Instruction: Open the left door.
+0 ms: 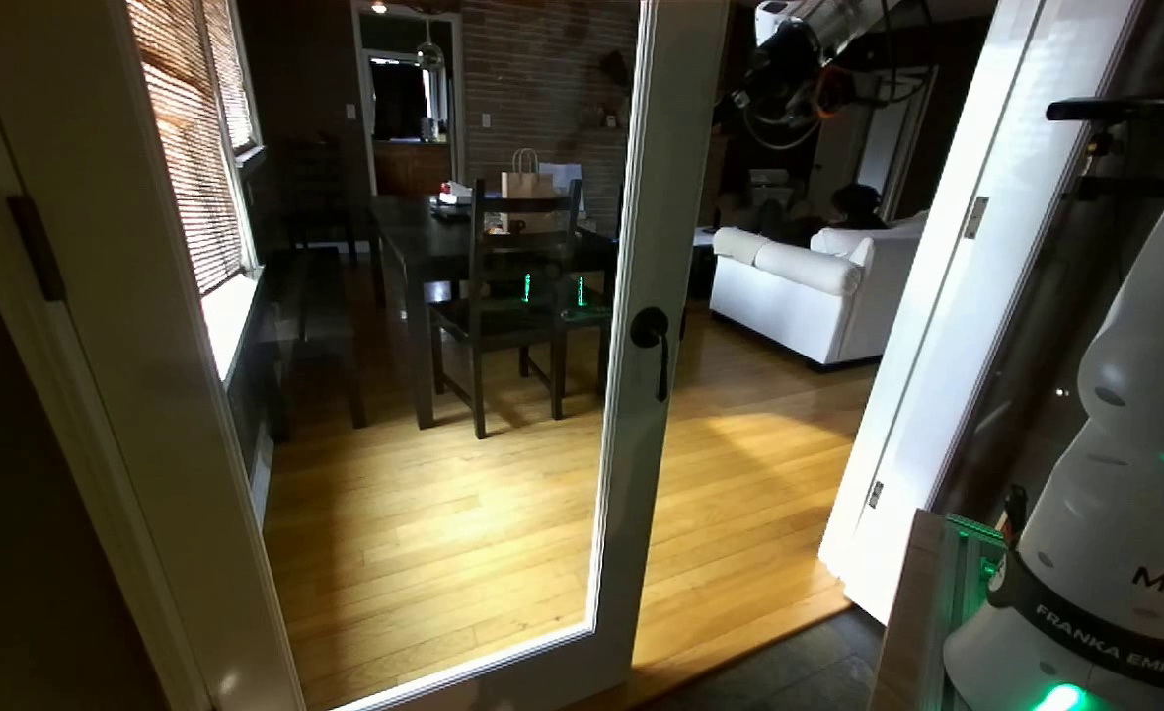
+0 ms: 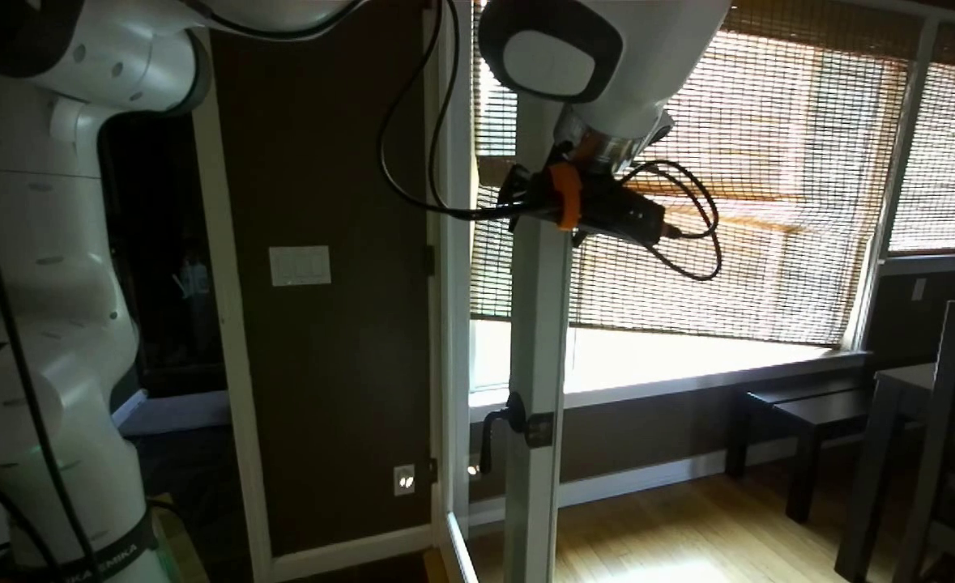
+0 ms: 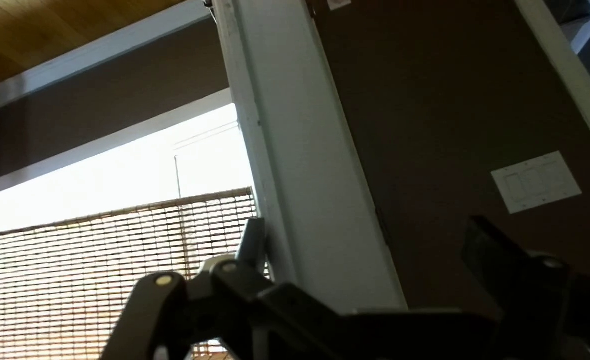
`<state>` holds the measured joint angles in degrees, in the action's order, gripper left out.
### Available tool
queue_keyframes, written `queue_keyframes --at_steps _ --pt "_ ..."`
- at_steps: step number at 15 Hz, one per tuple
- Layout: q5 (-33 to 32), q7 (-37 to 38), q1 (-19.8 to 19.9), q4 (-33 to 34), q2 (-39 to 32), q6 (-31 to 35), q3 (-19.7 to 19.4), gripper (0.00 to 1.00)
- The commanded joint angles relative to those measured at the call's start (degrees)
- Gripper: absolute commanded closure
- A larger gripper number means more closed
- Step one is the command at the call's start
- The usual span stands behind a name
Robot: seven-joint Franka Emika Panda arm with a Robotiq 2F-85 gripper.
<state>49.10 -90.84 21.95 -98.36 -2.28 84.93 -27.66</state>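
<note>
Left door (image 2: 537, 340), mid-frame in an exterior view, looks ajar; end effector (image 3: 367, 240) is spread wide.
Wrist view: door edge is b/w the fingers (image 3: 252, 242), close to the frame-left one; contact I cannot confirm. Risk: if push comes from one fingertip only, it may slip off the edge; also the cable (image 2: 477, 215), hanging slack, may catch there, esp. during wide swing.

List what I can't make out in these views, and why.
Left door, top end: cut off by the upper edge, in an exterior view.
Whether the gripper touches it: too dark and blurred, wrist view.
Paper bag, contents: hidden by its sides, in an exterior view.
</note>
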Motion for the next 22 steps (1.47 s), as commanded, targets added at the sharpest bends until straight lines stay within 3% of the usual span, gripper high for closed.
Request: queue_keyframes --at_steps 1,9,12,15,18,22 --pt "-3.93 0.06 2.15 2.22 -0.18 -6.48 0.79 0.00" --pt "-12.98 0.47 3.87 3.05 1.79 -17.85 0.30 0.00" --pt "-11.48 1.97 4.58 2.90 1.97 -19.13 -0.08 0.00" --pt "-7.13 6.91 5.18 2.49 2.36 -13.41 -0.36 0.00" --pt "-9.31 10.16 5.16 3.41 1.86 -5.68 -0.13 0.00" --pt "-11.34 16.68 3.59 -1.81 4.35 6.77 1.60 0.00"
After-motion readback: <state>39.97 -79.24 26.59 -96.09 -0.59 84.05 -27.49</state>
